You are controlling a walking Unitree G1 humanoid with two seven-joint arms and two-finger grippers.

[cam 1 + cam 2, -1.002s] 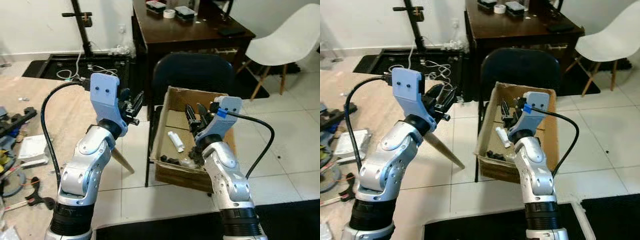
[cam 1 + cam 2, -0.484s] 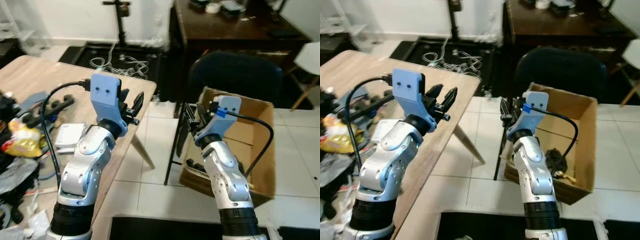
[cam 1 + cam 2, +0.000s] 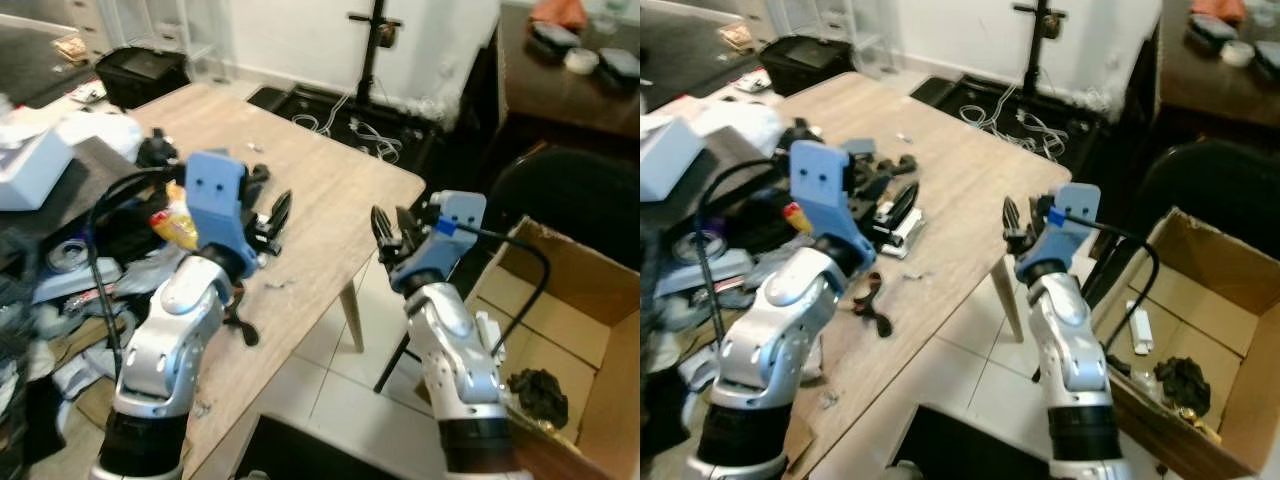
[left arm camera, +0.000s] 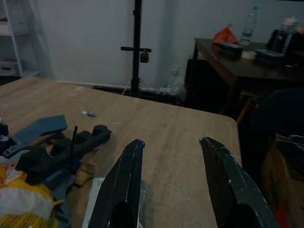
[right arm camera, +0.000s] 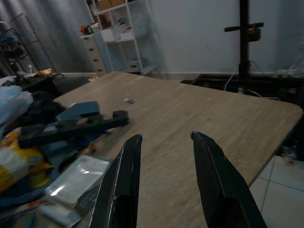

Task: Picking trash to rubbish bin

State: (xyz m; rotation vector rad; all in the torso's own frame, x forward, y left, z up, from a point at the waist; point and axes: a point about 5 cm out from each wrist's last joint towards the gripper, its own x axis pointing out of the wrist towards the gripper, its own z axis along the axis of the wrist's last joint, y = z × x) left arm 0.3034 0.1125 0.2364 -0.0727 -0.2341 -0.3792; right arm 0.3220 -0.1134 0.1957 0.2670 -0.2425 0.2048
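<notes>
Trash lies at the left end of a wooden table: a yellow wrapper, a clear plastic packet and crumpled white stuff, beside a black power strip. My left gripper is held open above the table near that clutter, with nothing between its fingers. Off the table's near corner my right gripper is also open and holds nothing. A cardboard box on a chair at the right holds black rubbish and a white tube.
A black chair stands under the box. Cables and a black stand are on the floor beyond the table. A black bin sits far left. White floor tiles lie between table and box.
The camera has swung left, from the box and chair to the cluttered table. Both arms keep the same raised pose with open fingers.
</notes>
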